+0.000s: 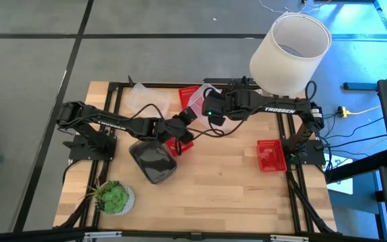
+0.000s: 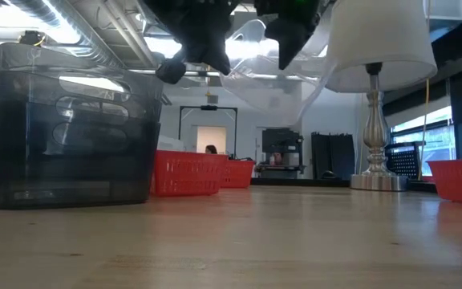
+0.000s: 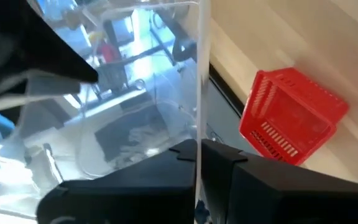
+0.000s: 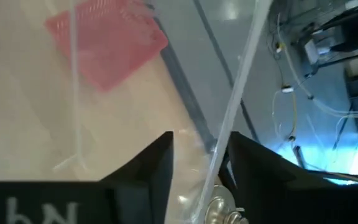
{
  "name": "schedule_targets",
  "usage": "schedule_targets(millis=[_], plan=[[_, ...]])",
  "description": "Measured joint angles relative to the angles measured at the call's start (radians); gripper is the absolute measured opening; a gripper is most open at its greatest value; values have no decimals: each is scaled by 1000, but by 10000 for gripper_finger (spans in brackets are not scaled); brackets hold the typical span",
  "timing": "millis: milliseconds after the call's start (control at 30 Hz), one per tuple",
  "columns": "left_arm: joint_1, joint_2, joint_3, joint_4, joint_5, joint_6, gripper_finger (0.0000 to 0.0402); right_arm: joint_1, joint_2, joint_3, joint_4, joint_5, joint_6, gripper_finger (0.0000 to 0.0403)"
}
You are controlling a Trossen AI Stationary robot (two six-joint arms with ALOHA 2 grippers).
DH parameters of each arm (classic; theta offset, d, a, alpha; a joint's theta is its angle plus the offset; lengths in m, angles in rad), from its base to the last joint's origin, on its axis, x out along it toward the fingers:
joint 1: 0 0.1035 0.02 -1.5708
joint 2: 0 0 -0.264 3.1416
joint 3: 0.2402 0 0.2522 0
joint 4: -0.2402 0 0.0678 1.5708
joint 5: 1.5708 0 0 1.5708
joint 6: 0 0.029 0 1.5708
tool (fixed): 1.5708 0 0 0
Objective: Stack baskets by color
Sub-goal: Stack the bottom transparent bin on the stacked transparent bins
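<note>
A clear basket (image 1: 199, 99) hangs above the table's far middle, between my two grippers. My left gripper (image 3: 197, 152) is shut on it. My right gripper (image 4: 197, 155) is open, with one finger on each side of a clear wall (image 4: 229, 118) of the same basket. A second clear basket (image 1: 140, 94) rests on the table at the far left. A dark grey basket (image 1: 153, 161) stands near the front left. Red baskets stand at the far middle (image 1: 188, 94), under my left arm (image 1: 180, 144) and at the right (image 1: 271, 156). My left gripper pinches a thin upright wall of the clear basket (image 3: 199, 124) between its two fingers. The fingers come from the table's left, nearly level. The basket (image 2: 271, 72) is lifted clear of the table. My right gripper: I cannot tell whether its open fingers touch the clear wall between them.
A white lampshade (image 1: 291, 47) on a metal lamp foot (image 2: 374, 120) stands at the far right, close to my right arm. A green potted plant (image 1: 113, 196) sits at the front left corner. Bare wood lies in the front middle (image 1: 220, 188).
</note>
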Motion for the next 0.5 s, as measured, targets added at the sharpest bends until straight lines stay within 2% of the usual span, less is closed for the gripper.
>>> schedule_targets(millis=[167,500], plan=[[11,-29,1,-91,-12,-96,2,38,2,37,-11,-4,-70,177],[34,-155,2,-285,-37,-269,1,92,2,244,-136,-36,-77,176]])
